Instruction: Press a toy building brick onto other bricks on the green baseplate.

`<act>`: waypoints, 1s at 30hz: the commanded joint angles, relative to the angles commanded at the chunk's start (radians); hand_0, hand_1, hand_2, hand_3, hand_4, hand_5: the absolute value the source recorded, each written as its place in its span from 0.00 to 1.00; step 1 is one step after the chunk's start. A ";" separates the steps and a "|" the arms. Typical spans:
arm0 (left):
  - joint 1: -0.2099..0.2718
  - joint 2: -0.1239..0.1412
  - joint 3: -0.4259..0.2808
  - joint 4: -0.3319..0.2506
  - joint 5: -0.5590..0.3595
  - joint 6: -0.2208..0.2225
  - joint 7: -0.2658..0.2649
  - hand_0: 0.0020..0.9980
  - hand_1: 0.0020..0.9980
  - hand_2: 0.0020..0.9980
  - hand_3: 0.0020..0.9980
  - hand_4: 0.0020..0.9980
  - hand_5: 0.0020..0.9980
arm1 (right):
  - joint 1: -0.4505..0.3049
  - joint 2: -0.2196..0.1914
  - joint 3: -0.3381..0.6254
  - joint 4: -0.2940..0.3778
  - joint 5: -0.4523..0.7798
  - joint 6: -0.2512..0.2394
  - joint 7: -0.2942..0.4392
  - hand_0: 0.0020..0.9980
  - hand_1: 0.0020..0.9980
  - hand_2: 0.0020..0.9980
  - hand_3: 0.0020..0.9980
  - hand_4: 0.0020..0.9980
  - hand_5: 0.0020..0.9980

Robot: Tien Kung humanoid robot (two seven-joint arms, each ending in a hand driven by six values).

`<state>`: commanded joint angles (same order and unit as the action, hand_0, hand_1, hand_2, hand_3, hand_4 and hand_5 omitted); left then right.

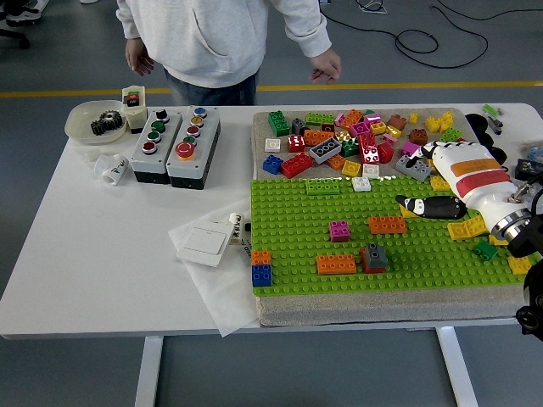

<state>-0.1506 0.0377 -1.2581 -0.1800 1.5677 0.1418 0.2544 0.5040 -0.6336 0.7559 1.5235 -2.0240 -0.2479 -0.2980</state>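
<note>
The right hand (441, 182) hovers over the far right part of the green baseplate (297, 229), fingers loosely extended and grasping nothing. The grey brick (376, 253) sits pressed onto a red brick (366, 261) near the baseplate's near edge, just right of an orange brick (336, 264). Loose bricks (356, 140) lie beyond.

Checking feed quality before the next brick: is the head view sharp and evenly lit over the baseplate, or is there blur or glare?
Head view: light is even and soft over the green studded baseplate, with only faint shadows under the bricks; the grey brick on the red one looks sharp; the white-and-black right hand is slightly soft at its edges; no strong glare on the white table.
</note>
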 joint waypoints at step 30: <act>0.014 0.000 0.001 0.000 0.010 -0.005 0.001 0.80 0.79 0.79 0.58 0.61 0.63 | 0.024 -0.002 0.000 -0.206 -0.058 0.134 0.061 0.63 0.64 0.67 0.54 0.86 0.38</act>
<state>-0.1370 0.0372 -1.2569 -0.1800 1.5774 0.1367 0.2552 0.5285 -0.6353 0.7556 1.3175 -2.0822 -0.1143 -0.2367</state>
